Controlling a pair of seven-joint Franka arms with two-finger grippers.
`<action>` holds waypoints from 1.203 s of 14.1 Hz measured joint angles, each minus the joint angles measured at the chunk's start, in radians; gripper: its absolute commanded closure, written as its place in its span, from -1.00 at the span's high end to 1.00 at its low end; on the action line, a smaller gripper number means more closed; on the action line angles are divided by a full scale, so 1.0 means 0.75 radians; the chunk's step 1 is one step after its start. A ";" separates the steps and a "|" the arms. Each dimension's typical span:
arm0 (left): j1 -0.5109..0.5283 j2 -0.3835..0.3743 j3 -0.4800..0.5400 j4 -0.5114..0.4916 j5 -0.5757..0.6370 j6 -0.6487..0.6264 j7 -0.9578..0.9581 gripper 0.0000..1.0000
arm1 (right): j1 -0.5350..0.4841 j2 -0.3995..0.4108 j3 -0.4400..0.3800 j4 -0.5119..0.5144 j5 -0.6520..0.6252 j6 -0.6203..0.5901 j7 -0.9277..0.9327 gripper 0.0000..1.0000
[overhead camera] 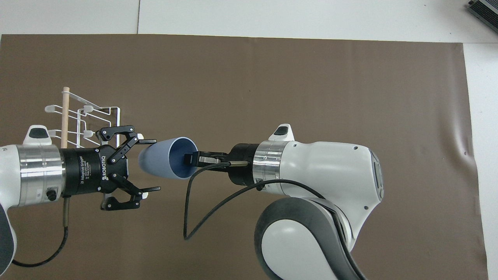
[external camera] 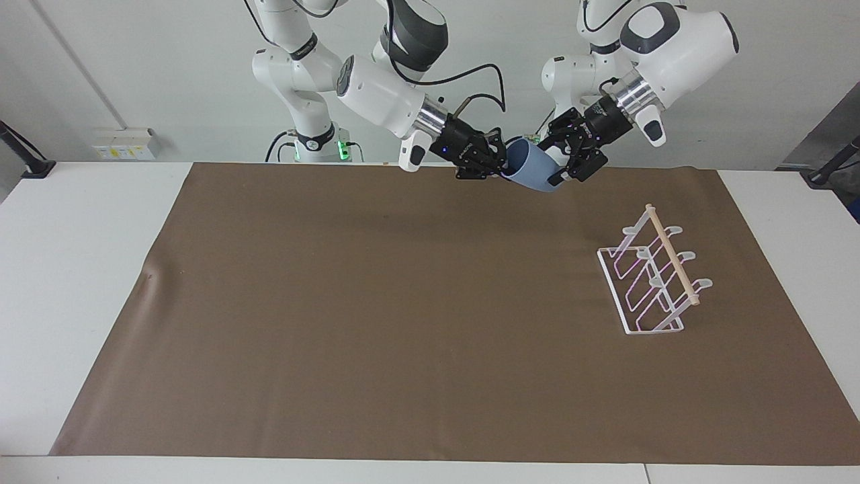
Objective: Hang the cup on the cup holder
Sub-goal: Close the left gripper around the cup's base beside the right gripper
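The light-blue cup [external camera: 534, 173] [overhead camera: 157, 161] hangs tilted in the air over the robots' edge of the brown mat. My right gripper [external camera: 502, 163] [overhead camera: 190, 158] is shut on the cup's rim, one finger inside the mouth. My left gripper [external camera: 563, 165] [overhead camera: 155, 165] is open, with its fingers on either side of the cup's narrow base. One fingertip is close against the wall and the other stands apart from it. The white wire cup holder [external camera: 655, 277] [overhead camera: 83, 114] with its wooden dowel stands on the mat toward the left arm's end, with nothing on its prongs.
A brown mat [external camera: 403, 323] [overhead camera: 311, 77] covers most of the white table [external camera: 74, 269]. A black cable [overhead camera: 194, 210] loops below the right wrist. A dark device [overhead camera: 484, 9] lies at the table's corner farthest from the robots, toward the right arm's end.
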 measured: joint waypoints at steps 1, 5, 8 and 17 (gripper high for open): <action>0.000 0.000 -0.002 0.000 0.005 0.002 0.000 0.94 | 0.000 0.000 0.000 -0.001 0.000 0.000 0.000 -1.00; 0.000 -0.001 -0.007 -0.001 0.027 0.002 -0.002 0.82 | 0.000 0.000 0.000 -0.003 0.000 0.000 0.000 -1.00; 0.000 -0.001 -0.006 -0.001 0.028 0.010 -0.015 0.32 | 0.000 0.000 0.000 -0.006 0.000 0.000 0.000 -1.00; -0.006 -0.001 -0.025 -0.025 0.032 0.098 -0.061 1.00 | -0.004 0.000 0.000 0.009 0.000 0.024 0.000 -1.00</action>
